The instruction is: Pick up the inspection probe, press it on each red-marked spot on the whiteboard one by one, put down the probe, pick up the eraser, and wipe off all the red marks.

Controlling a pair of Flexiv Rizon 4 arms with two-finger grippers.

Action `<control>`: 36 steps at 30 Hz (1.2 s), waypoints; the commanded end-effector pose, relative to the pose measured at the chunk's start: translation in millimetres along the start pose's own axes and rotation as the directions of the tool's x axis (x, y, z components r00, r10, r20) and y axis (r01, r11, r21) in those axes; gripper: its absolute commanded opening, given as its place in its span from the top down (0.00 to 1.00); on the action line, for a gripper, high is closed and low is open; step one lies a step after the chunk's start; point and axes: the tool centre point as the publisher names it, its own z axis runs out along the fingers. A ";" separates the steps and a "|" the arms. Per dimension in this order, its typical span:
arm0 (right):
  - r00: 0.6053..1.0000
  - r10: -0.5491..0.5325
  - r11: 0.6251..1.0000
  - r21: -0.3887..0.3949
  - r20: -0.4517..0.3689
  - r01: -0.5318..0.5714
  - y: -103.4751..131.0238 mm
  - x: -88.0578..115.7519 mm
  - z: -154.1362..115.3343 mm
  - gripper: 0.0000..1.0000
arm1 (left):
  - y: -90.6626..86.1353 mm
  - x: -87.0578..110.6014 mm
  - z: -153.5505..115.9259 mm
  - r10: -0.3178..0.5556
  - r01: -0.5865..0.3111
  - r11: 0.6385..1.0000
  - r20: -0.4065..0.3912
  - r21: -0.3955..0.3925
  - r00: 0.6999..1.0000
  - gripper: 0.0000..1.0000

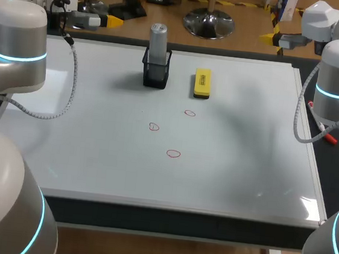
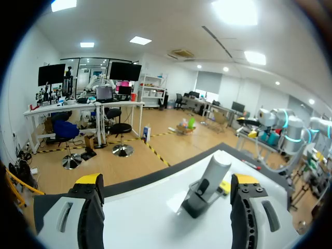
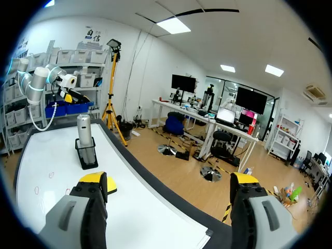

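The grey cylindrical probe (image 1: 158, 41) stands upright in a black holder (image 1: 155, 74) at the back middle of the whiteboard (image 1: 93, 155). A yellow eraser (image 1: 202, 84) lies flat just right of the holder. Three small red circles (image 1: 190, 113) (image 1: 154, 126) (image 1: 173, 154) are drawn in front of them. My left gripper (image 1: 111, 21) hangs open off the board's back left corner; its wrist view shows the probe (image 2: 212, 174) ahead between its spread fingers. My right gripper (image 1: 270, 37) hangs open off the back right corner, with the probe (image 3: 84, 129) and three red circles (image 3: 52, 175) ahead and to its side.
A red pen (image 1: 329, 136) lies on the dark table just beyond the whiteboard's right edge. Both arms' elbows stand over the board's left and right edges. The eraser (image 3: 110, 184) shows partly behind one right finger.
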 end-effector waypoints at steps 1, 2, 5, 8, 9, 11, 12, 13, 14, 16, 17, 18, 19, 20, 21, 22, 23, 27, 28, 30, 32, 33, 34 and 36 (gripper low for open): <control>1.000 0.000 1.000 0.000 0.000 0.000 -0.2 -0.3 0.2 0.00 | 0.5 -0.3 0.2 0.000 0.000 1.000 0.000 0.001 1.000 0.00; 1.000 0.000 1.000 0.000 0.000 0.000 -0.2 -0.3 0.2 0.00 | 0.5 -0.3 0.2 0.000 0.000 1.000 0.000 0.001 1.000 0.00; 1.000 0.000 1.000 0.000 0.000 0.000 -0.2 -0.3 0.2 0.00 | 0.5 -0.3 0.2 0.000 0.000 1.000 0.000 0.001 1.000 0.00; 1.000 0.000 1.000 0.000 0.000 0.000 -0.2 -0.3 0.2 0.00 | 0.5 -0.3 0.2 0.000 0.000 1.000 0.000 0.001 1.000 0.00; 1.000 0.000 1.000 0.000 0.000 0.000 -0.2 -0.3 0.2 0.00 | 0.5 -0.3 0.2 0.000 0.000 1.000 0.000 0.001 1.000 0.00; 1.000 0.000 1.000 0.000 0.000 0.000 -0.2 -0.3 0.2 0.00 | 0.5 -0.3 0.2 0.000 0.000 1.000 0.000 0.001 1.000 0.00; 1.000 0.000 1.000 0.000 0.000 0.000 -0.2 -0.3 0.2 0.00 | 0.5 -0.3 0.2 0.000 0.000 1.000 0.000 0.001 1.000 0.00; 1.000 0.000 1.000 0.000 0.000 0.000 -0.2 -0.3 0.2 0.00 | 0.5 -0.3 0.2 0.000 0.000 1.000 0.000 0.001 1.000 0.00; 1.000 0.000 1.000 0.000 0.000 0.000 -0.2 -0.3 0.2 0.00 | 0.5 -0.3 0.2 0.000 0.000 1.000 0.000 0.001 1.000 0.00; 1.000 0.000 1.000 0.000 0.000 0.000 -0.2 -0.3 0.2 0.00 | 0.5 -0.3 0.2 0.000 0.000 1.000 0.000 0.001 1.000 0.00; 1.000 0.000 1.000 0.000 0.000 0.000 -0.2 -0.3 0.2 0.00 | 0.5 -0.3 0.2 0.000 0.000 1.000 0.000 0.001 1.000 0.00; 1.000 0.000 1.000 0.000 0.000 0.000 -0.2 -0.3 0.2 0.00 | 0.5 -0.3 0.2 0.000 0.000 1.000 0.000 0.001 1.000 0.00; 1.000 0.000 1.000 0.000 0.000 0.000 -0.2 -0.3 0.2 0.00 | 0.5 -0.3 0.2 0.000 0.000 1.000 0.000 0.001 1.000 0.00; 1.000 0.000 1.000 0.000 0.000 0.000 -0.2 -0.3 0.2 0.00 | 0.5 -0.3 0.2 0.000 0.000 1.000 0.000 0.001 1.000 0.00; 1.000 0.000 1.000 0.000 0.000 0.000 -0.2 -0.3 0.2 0.00 | 0.5 -0.3 0.2 0.000 0.000 1.000 0.000 0.001 1.000 0.00; 1.000 0.000 1.000 0.000 0.000 0.000 -0.2 -0.3 0.2 0.00 | 0.5 -0.3 0.2 0.000 0.000 1.000 0.000 0.001 1.000 0.00; 1.000 0.000 1.000 0.000 0.000 0.000 -0.2 -0.3 0.2 0.00 | 0.5 -0.3 0.2 0.000 0.000 1.000 0.000 0.001 1.000 0.00; 1.000 0.000 1.000 0.000 0.000 0.000 -0.2 -0.3 0.2 0.00 | 0.5 -0.3 0.2 0.000 0.000 1.000 0.000 0.001 1.000 0.00; 1.000 0.000 1.000 0.000 0.000 0.000 -0.2 -0.3 0.2 0.00 | 0.5 -0.3 0.2 0.000 0.000 1.000 0.000 0.001 1.000 0.00; 1.000 0.000 1.000 0.000 0.000 0.000 -0.2 -0.3 0.2 0.00 | 0.5 -0.3 0.2 0.000 0.000 1.000 0.000 0.001 1.000 0.00; 1.000 0.000 1.000 0.000 0.000 0.000 -0.2 -0.3 0.2 0.00 | 1.1 -1.1 1.7 0.014 -0.015 1.000 -0.021 -0.005 1.000 0.00; 1.000 0.000 1.000 0.000 0.000 0.000 -0.2 -0.3 0.2 0.00 | 1.3 0.3 3.5 0.023 -0.023 1.000 -0.039 -0.007 0.999 0.00; 1.000 0.000 1.000 0.000 0.000 0.000 -0.2 -0.3 0.2 0.00 | 1.2 2.2 4.9 0.035 -0.036 0.999 -0.071 -0.011 0.997 0.00; 1.000 0.000 1.000 0.000 0.000 0.000 -0.2 -0.3 0.2 0.00 | 1.6 5.3 8.1 0.058 -0.061 0.998 -0.102 -0.033 0.993 0.00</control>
